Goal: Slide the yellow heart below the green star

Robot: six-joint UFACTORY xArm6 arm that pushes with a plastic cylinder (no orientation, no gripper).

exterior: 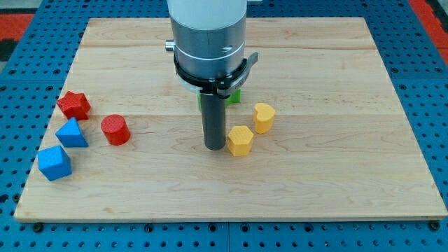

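Note:
The yellow heart (264, 117) lies right of the board's middle. A green block (233, 96), likely the green star, is mostly hidden behind the arm, just up and left of the heart. A yellow hexagon (240, 140) sits below and left of the heart. My tip (214, 147) rests on the board just left of the yellow hexagon, close to it or touching it, and below the green block.
At the view's left lie a red star (73, 105), a red cylinder (115, 130), a blue triangle (71, 132) and a blue block (54, 163). The wooden board (336, 182) ends in blue pegboard on all sides.

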